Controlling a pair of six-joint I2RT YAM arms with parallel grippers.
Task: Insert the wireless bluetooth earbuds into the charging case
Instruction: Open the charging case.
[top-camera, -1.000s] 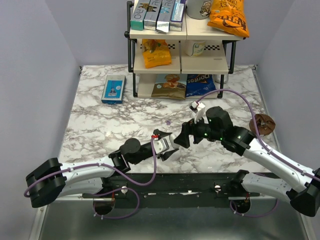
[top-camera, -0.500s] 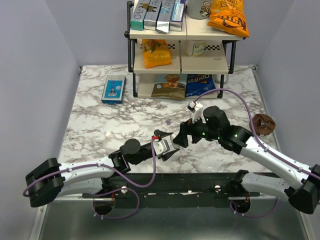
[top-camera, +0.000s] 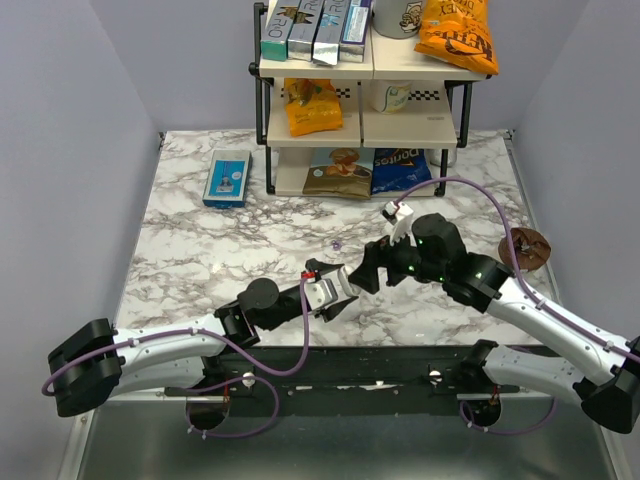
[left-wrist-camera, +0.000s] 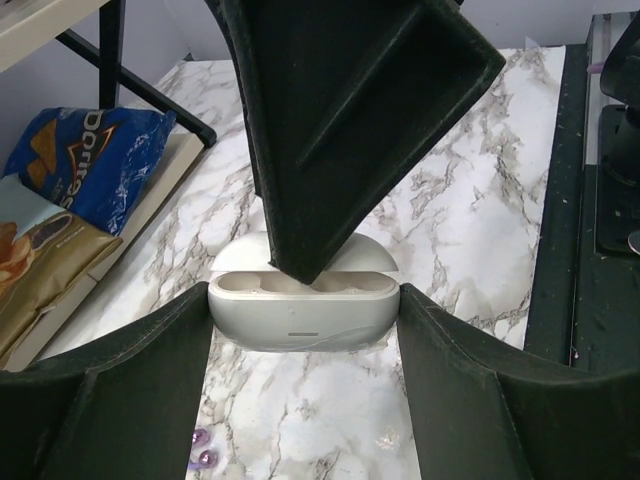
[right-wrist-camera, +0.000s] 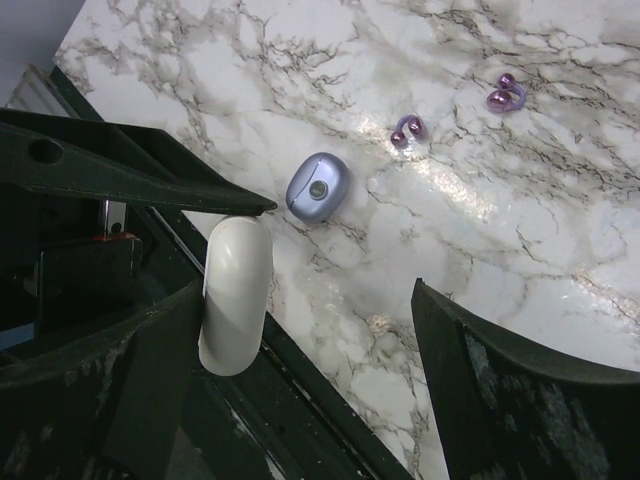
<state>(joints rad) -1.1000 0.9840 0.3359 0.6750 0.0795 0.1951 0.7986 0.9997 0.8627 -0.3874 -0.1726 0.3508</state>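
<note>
Currently charging case (left-wrist-camera: 303, 312) sits clamped inside left pincer (left-wrist-camera: 303, 322).

The marble table (top-camera: 200, 240) bears a shelf rack (top-camera: 320, 71), a blue box (top-camera: 227, 178), a bluish oval earbud (right-wrist-camera: 318, 187) and purple bits (right-wrist-camera: 408, 130).

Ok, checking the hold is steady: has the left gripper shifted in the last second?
No; the left gripper stays put relative to the blue box, shut on the charging case.

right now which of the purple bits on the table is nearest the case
The pale lilac oval one, biggest of the three, lying just beyond the white case. The two darker bead-like pairs sit farther off.
</note>
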